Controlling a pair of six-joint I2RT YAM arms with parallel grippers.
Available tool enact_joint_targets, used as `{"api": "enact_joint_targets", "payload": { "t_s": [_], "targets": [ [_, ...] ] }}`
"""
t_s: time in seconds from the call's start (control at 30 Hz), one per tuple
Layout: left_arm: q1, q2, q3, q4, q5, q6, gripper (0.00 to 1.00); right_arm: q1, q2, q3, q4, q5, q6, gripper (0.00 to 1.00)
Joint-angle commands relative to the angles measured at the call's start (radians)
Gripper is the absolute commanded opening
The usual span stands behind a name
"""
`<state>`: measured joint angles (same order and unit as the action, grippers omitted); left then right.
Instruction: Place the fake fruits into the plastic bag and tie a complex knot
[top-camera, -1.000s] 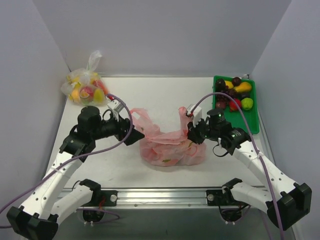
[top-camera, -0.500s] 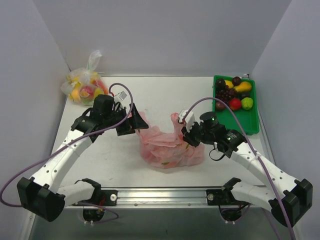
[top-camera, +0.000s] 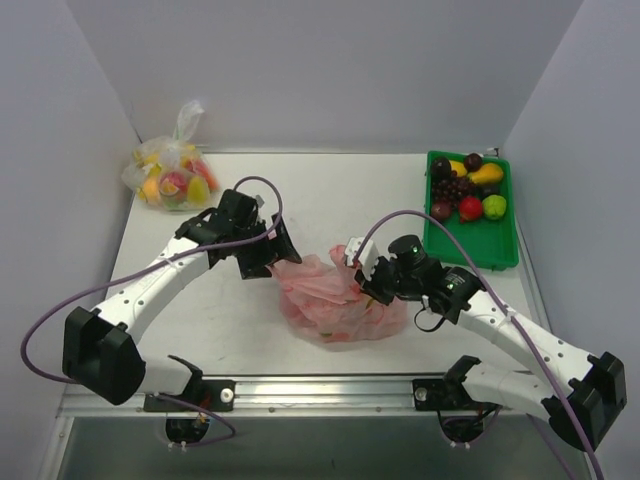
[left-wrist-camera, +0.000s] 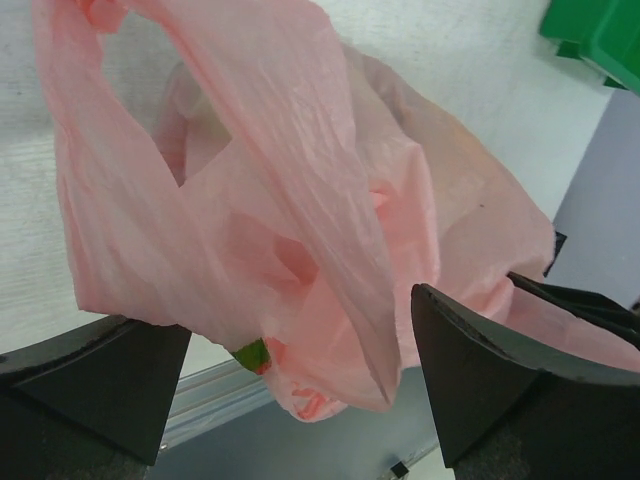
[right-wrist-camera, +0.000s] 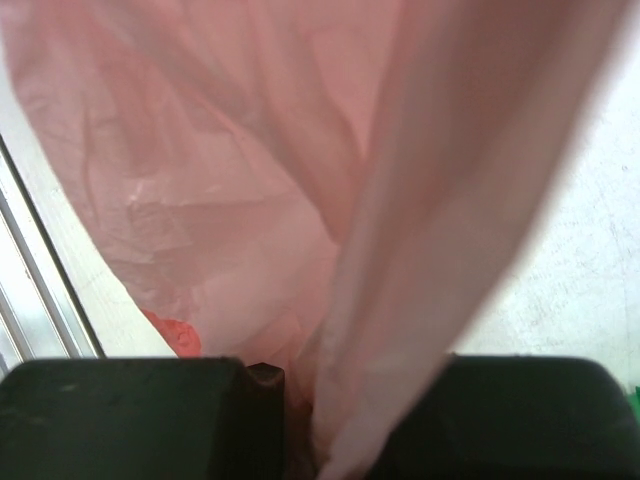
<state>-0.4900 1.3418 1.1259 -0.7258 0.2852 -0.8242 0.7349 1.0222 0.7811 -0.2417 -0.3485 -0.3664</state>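
While right pincer (top-camera: 367, 288) pinches the pink plastic bag (top-camera: 330, 305), left pincer (top-camera: 272, 250) gapes wide.
Bag handle (left-wrist-camera: 300, 190) hangs between left jaws, centre frame.

No text, brand, number or sign can be read in any view; a reddish mark low on the pink plastic bag (left-wrist-camera: 303, 402), seen from the left wrist, is too crumpled and blurred to tell as lettering.

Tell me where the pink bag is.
In the top view the pink bag lies centre-front, between the left claw and the right claw, left of the green tray.
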Motion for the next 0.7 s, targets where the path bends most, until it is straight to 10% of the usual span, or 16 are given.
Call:
{"api": "enact_joint_targets", "payload": {
  "t_s": [0.0,0.13,0.3,0.5,0.67],
  "targets": [
    [-0.001,0.04,0.041,-0.029,-0.063,-0.004,0.98,0.011,-0.031,-0.009,0.019,0.005,-0.019,0.0],
    [0.002,-0.022,-0.006,0.132,-0.087,0.071,0.93,0.009,-0.051,-0.017,0.015,-0.007,-0.012,0.0],
    [0.039,-0.076,-0.04,0.327,-0.08,0.152,0.41,0.009,-0.096,-0.036,0.015,-0.012,-0.005,0.0],
    [0.033,0.02,-0.015,0.244,-0.096,0.158,0.98,0.009,-0.117,-0.04,0.008,-0.015,0.0,0.0],
    [0.033,0.095,-0.021,0.197,-0.116,0.152,0.97,0.011,-0.12,-0.039,0.008,-0.03,-0.003,0.0]
  ]
}}
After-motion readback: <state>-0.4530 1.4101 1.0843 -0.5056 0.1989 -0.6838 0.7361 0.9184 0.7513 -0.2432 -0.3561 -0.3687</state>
